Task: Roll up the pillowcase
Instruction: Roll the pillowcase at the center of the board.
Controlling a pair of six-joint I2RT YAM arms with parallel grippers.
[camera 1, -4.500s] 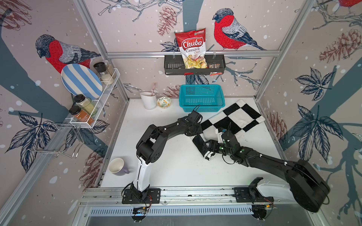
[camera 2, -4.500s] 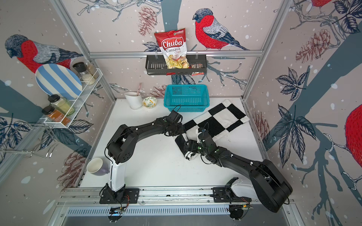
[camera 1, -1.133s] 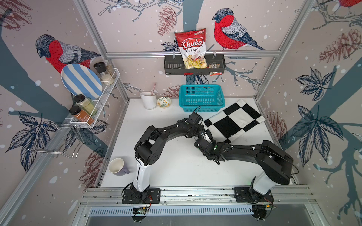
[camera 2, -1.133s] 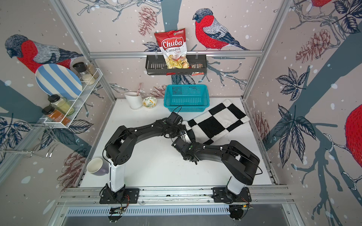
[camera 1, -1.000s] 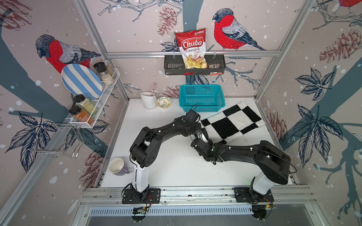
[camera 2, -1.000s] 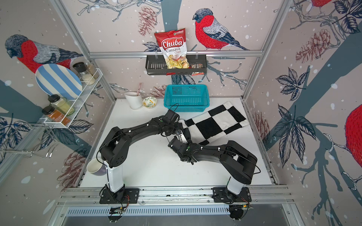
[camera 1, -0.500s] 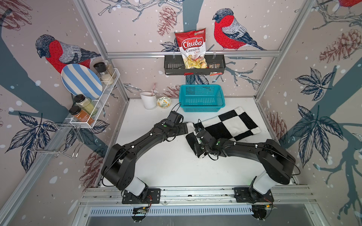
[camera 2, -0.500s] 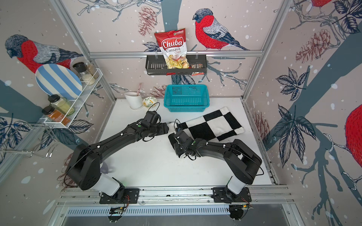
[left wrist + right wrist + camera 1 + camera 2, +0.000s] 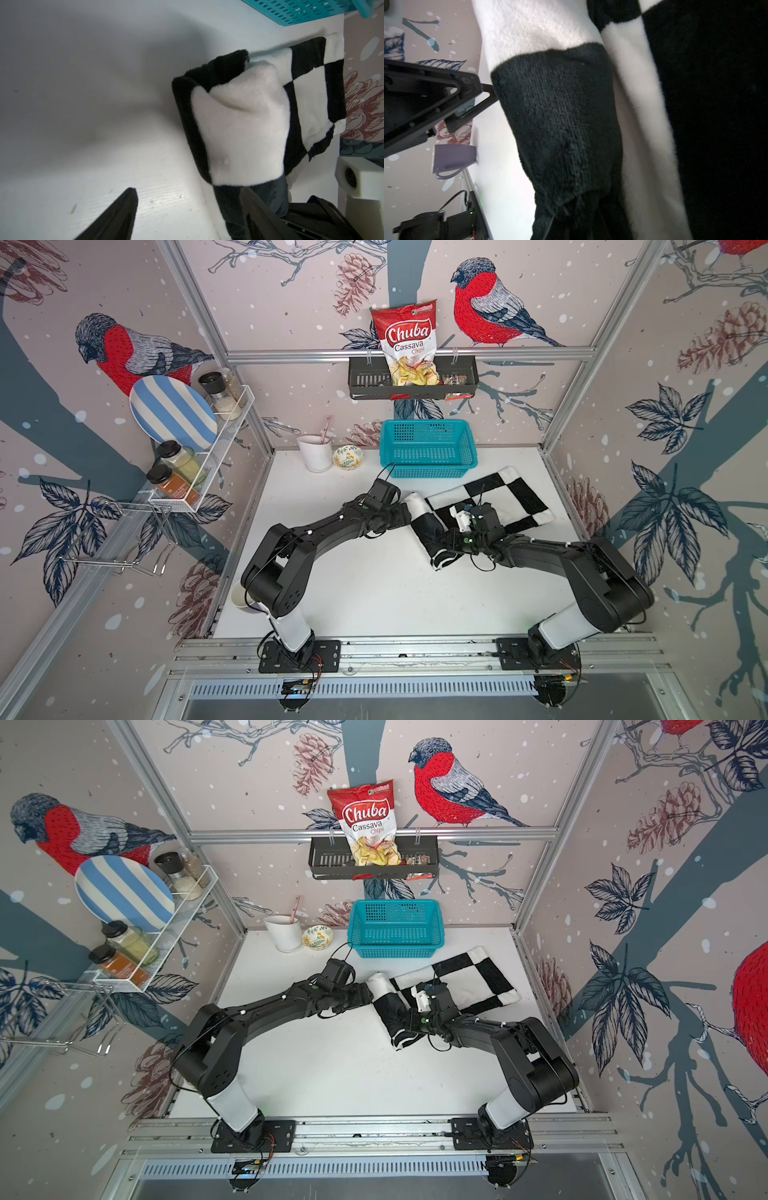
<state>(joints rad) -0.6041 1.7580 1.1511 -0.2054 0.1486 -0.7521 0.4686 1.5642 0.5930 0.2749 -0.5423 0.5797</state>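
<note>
As the cloth has plainly been turned over on itself in the last seconds, I put the rolling at about halfway.

In both top views the pillowcase (image 9: 505, 499) (image 9: 469, 977) lies on the right half of the table (image 9: 374, 593), just in front of the teal basket (image 9: 428, 470). The end nearer the table's middle is wound into a plump tube, and the rest lies flat toward the right wall. The left gripper (image 9: 404, 512) sits at the tube's far end and the right gripper (image 9: 445, 542) is on its near end. A few seconds back the cloth ran diagonally with only a small roll at its corner. Now it lies more across the table and the tube looks fatter, so the turns are taking.

In the left wrist view, the left gripper (image 9: 188, 193) has its jaws wide apart. One finger (image 9: 118, 212) is free over bare table and the other is against the dark fabric at the roll's end. It clamps nothing.

In the right wrist view the roll fills the frame, and its fabric bunches into a pinch close to the camera. The right gripper's fingers are buried, but I judge them closed on the pillowcase. A purple mug (image 9: 452, 158) stands well beyond.

I reckon the left side needs a fresh hold before the next turn, or the far end will lag.
</note>
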